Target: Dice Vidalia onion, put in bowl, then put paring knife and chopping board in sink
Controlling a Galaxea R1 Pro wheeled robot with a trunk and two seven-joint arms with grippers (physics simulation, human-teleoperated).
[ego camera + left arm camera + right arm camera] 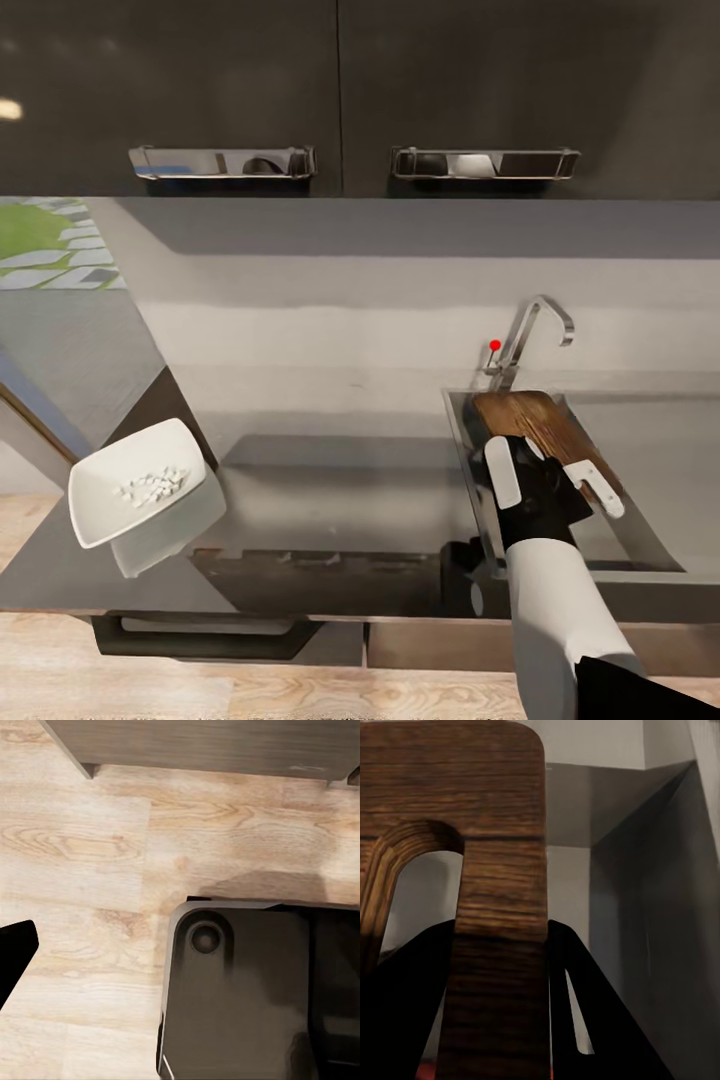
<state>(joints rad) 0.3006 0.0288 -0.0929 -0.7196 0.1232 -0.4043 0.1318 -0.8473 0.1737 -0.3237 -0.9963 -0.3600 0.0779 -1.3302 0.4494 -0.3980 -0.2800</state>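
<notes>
Right pincer (pixel 555 478) pinching chopping board (pixel 535 425), tilted over the sink (pixel 650 450). Bowl (pixel 135 485) with diced onion (pixel 152 486) on tabletop (pixel 330 490). Left pincer state: can't tell.

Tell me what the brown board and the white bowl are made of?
The brown rectangular chopping board looks like dark wood: grain lines run across it, matte finish. The white square bowl seems glazed ceramic or plastic, hard to tell; it is smooth, plain and evenly white, holding pale diced bits.

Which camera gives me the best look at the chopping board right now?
The head view: it shows the chopping board tilted over the sink, held by the right gripper. The right wrist view gives a close-up of its handle cutout. The left wrist view faces the floor.
</notes>
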